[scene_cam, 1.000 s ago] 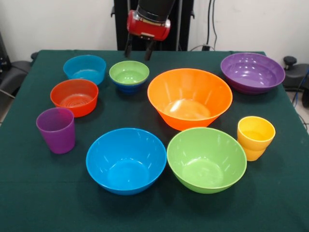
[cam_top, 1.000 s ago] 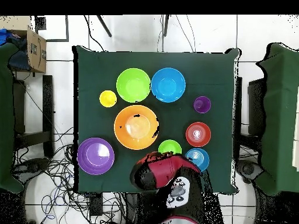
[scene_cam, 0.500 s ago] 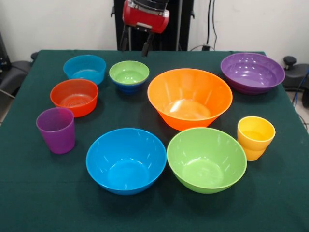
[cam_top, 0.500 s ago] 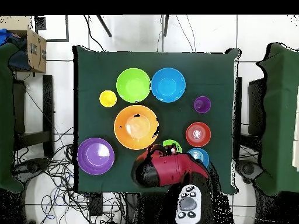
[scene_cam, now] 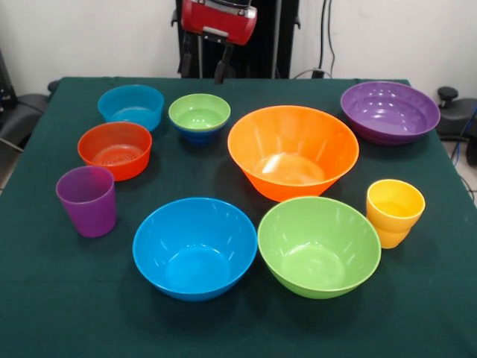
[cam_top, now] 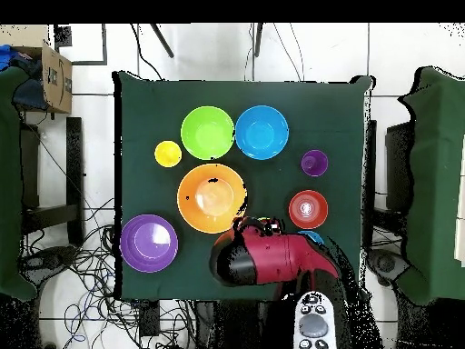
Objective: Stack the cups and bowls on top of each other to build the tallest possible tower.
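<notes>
- Front view: the gripper (scene_cam: pixel 201 68) hangs at the top edge with its two fingers spread and nothing between them. The small green bowl (scene_cam: pixel 199 113) sits nested in the small dark blue bowl (scene_cam: pixel 197 135), just below and in front of the fingertips, not touching them.
- Front view: that nested pair looks like the start of the tower. A good next step is probably to fetch a loose small bowl, the light blue bowl (scene_cam: pixel 131 106) or the red-orange bowl (scene_cam: pixel 115 149), pinching one wall at the rim and coming straight down so the neighbours are not knocked.
- Front view: the large orange bowl (scene_cam: pixel 292 151), large blue bowl (scene_cam: pixel 194 247), large green bowl (scene_cam: pixel 319 245), purple bowl (scene_cam: pixel 390 110), purple cup (scene_cam: pixel 87 200) and yellow cup (scene_cam: pixel 394 212) stand apart on the table (scene_cam: pixel 45 298).
- Overhead view: the red arm (cam_top: pixel 272 259) covers the nested pair and most of the light blue bowl; the fingers cannot be made out here. The red-orange bowl (cam_top: pixel 308 209) lies just beside the arm's head.
</notes>
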You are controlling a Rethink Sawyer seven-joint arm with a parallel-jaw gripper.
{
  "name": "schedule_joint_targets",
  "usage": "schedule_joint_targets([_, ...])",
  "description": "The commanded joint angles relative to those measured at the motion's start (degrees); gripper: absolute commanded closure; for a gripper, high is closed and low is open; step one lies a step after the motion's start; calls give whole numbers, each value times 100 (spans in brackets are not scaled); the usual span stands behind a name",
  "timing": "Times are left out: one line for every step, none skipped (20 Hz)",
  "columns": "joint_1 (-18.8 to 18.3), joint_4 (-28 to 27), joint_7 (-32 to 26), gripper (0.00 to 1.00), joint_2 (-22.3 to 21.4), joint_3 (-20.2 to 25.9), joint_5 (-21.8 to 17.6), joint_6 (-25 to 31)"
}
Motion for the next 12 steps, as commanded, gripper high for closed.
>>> schedule_joint_targets([-102,-345,-177,0,201,776,-3,545])
schedule_joint_targets([-117,-392,-181,0,234,782,-30,522])
schedule_joint_targets([-133,-439,-185,0,266,789,-57,499])
schedule_joint_targets([-178,-481,-218,0,296,827,-76,489])
schedule_joint_targets([-224,-524,-250,0,327,866,-95,479])
schedule_joint_targets([-245,-558,-270,0,343,885,-109,486])
schedule_joint_targets([-288,-596,-314,0,364,923,-127,501])
schedule_joint_targets([-311,-625,-342,0,370,947,-137,519])
schedule_joint_targets([-349,-670,-398,0,373,991,-139,570])
schedule_joint_targets([-363,-700,-424,0,370,1007,-146,603])
schedule_joint_targets([-385,-716,-465,0,342,1037,-151,640])
schedule_joint_targets([-396,-744,-481,0,336,1050,-162,668])
